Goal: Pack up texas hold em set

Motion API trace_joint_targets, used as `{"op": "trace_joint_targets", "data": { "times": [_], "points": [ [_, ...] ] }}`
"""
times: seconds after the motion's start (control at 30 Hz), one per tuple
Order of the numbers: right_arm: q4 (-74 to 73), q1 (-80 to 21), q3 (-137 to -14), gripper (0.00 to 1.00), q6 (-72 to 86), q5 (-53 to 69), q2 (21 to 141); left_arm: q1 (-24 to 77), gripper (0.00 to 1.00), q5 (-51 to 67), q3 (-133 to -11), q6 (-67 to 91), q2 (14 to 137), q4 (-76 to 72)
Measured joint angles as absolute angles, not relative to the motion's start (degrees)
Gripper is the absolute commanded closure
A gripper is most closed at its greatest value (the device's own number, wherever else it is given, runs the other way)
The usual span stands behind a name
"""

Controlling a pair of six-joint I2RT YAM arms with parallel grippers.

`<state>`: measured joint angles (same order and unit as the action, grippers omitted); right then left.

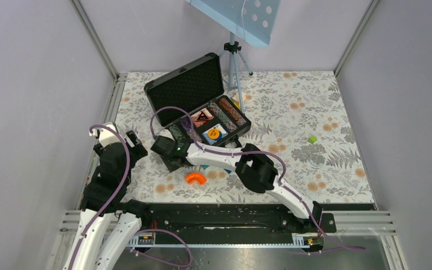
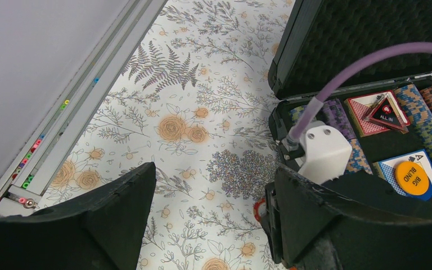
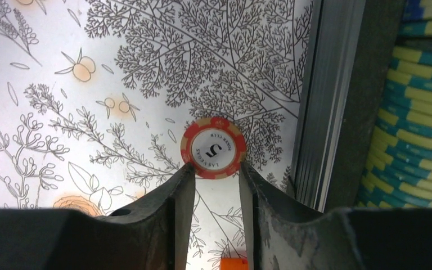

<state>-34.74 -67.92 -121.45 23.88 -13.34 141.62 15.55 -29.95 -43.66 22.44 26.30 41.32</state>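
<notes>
A black briefcase (image 1: pixel 188 87) stands open on the floral-covered table (image 1: pixel 304 163), its foam-lined lid tilted back toward the far wall. In the tray are rows of striped poker chips (image 1: pixel 230 115), packed on edge. Beside them lies a red card deck (image 2: pixel 365 115) with a triangular "ALL IN" marker (image 2: pixel 387 111) on top, and a blue card deck (image 2: pixel 391 164) bearing an orange "BIG BLIND" disc (image 2: pixel 412 179). One loose red chip (image 3: pixel 212 147), marked 5, lies face up on the cloth just outside the case's metal-edged wall, near a row of teal-and-yellow chips (image 3: pixel 416 112). The right gripper (image 3: pixel 216 167) is directly over it, fingers drawn in to a narrow gap with a tip at either side of the chip's near rim; whether they have pinched it cannot be told. The left gripper (image 2: pixel 211 185) hovers over bare cloth to the left of the case, jaws spread wide and holding nothing. An orange curved piece (image 1: pixel 195 178) lies on the cloth near the right arm, and a small green block (image 1: pixel 313 139) sits well apart to the right.
</notes>
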Motion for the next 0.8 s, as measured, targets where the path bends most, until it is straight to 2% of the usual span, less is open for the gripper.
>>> {"op": "trace_joint_targets", "data": {
  "times": [0.2, 0.33, 0.43, 0.8],
  "points": [
    [-29.1, -68.9, -109.5, 0.57, 24.8, -13.4, 135.0, 15.6, 0.23, -30.0, -43.7, 22.4, 26.3, 41.3],
    [-27.6, -69.3, -106.3, 0.42, 25.4, -13.8, 133.2, 15.6, 0.23, -30.0, -43.7, 22.4, 26.3, 41.2],
    [-28.0, -69.7, -107.1, 0.38, 25.4, -13.9, 133.6, 15.6, 0.23, -30.0, -43.7, 22.4, 26.3, 41.0],
    [-35.7, -69.3, -120.2, 0.38, 25.1, -14.4, 140.7, 15.6, 0.23, -30.0, -43.7, 22.4, 26.3, 40.9]
  ]
}}
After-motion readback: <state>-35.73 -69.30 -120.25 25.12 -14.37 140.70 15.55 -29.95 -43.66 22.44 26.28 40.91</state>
